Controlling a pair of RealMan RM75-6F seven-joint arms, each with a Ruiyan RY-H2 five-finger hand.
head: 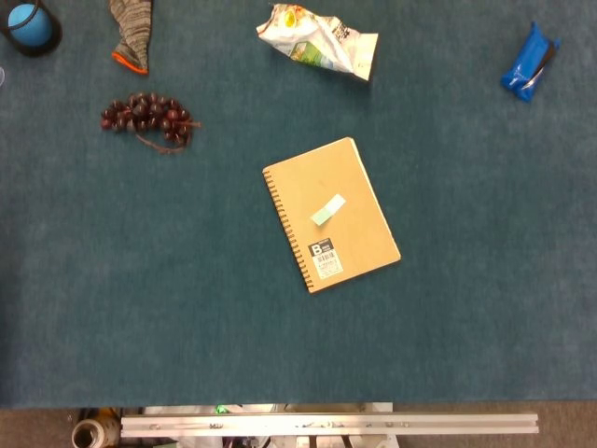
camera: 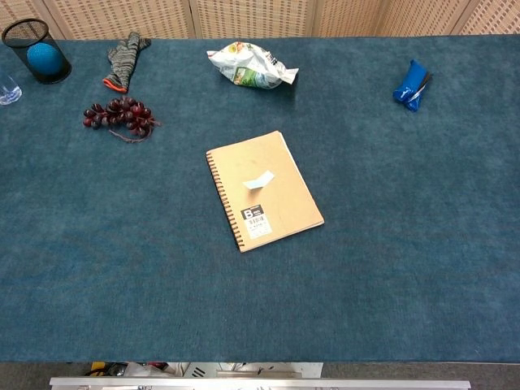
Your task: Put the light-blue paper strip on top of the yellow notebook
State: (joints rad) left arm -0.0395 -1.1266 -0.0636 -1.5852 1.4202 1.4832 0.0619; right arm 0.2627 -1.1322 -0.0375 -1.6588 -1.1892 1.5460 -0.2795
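Covering the whole table, the blue cloth (head: 448, 308) carries everything. Near its middle lies the yellow notebook (head: 350, 187), flat, with the spiral edge to the left, so its cover gives a wide, level place. The light-blue paper strip (head: 327, 209) rests on this cover, close to the centre and inside every edge; I judge the task is done. Far left are grapes (head: 147, 117), far middle a crumpled snack bag (head: 319, 39), far right a blue packet (head: 528, 66). Neither hand is visible in the two views, so I cannot tell how the fingers stand.
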